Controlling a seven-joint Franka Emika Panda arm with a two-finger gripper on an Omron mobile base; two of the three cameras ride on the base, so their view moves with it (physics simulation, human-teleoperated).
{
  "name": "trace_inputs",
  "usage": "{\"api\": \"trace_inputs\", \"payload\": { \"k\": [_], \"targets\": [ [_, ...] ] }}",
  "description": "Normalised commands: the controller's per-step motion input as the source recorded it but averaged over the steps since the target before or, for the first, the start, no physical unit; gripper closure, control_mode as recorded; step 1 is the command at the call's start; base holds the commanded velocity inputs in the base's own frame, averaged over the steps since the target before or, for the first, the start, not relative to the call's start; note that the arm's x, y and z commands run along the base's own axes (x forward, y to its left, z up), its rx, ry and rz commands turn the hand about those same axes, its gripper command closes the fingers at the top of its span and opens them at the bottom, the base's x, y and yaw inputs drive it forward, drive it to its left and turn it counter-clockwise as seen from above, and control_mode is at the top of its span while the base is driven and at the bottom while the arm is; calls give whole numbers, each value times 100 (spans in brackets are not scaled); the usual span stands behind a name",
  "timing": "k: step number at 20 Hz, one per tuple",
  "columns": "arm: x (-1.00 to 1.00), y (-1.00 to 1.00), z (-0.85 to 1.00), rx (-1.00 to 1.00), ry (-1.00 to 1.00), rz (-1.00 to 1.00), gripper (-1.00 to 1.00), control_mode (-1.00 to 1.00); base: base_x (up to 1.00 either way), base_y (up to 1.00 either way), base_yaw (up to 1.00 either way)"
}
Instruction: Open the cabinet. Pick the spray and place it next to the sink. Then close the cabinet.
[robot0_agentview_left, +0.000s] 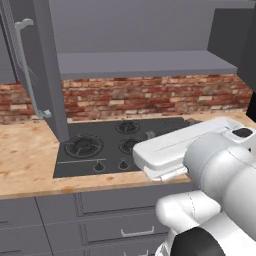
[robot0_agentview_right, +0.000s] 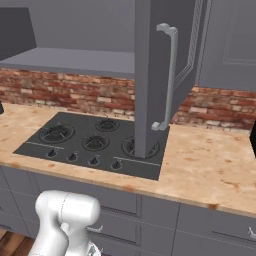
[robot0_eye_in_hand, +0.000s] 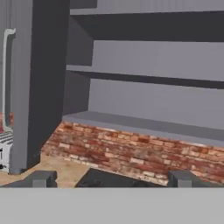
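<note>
Left base view: cabinet (robot0_agentview_left: 145, 62) open, its door (robot0_agentview_left: 47, 75) swung out over the hob (robot0_agentview_left: 117, 145) and counter (robot0_agentview_left: 25, 160); white arm (robot0_agentview_left: 200, 150) at lower right. Right base view: door (robot0_agentview_right: 160, 75) edge-on, silver handle (robot0_agentview_right: 167, 77) facing right. Hand view: gripper (robot0_eye_in_hand: 113, 179) with jaws fully apart, holding nothing, facing the cabinet shelves (robot0_eye_in_hand: 148, 76) above brick wall (robot0_eye_in_hand: 131, 151); spray location cannot be told
</note>
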Motion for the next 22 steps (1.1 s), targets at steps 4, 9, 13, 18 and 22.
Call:
{"api": "trace_inputs", "payload": {
  "k": [4,9,13,18,22],
  "targets": [
    [-23,17,21,-7,-14,-1,-100,-100,0,0,0],
    [-30,14,18,-3,-12,-6,-100,-100,0,0,0],
    [2,44,3,-3,-1,-13,-100,-100,0,0,0],
    [28,51,0,-4,0,-22,-100,-100,0,0,0],
    [21,40,0,-1,-1,-27,-100,-100,0,0,0]
  ]
}}
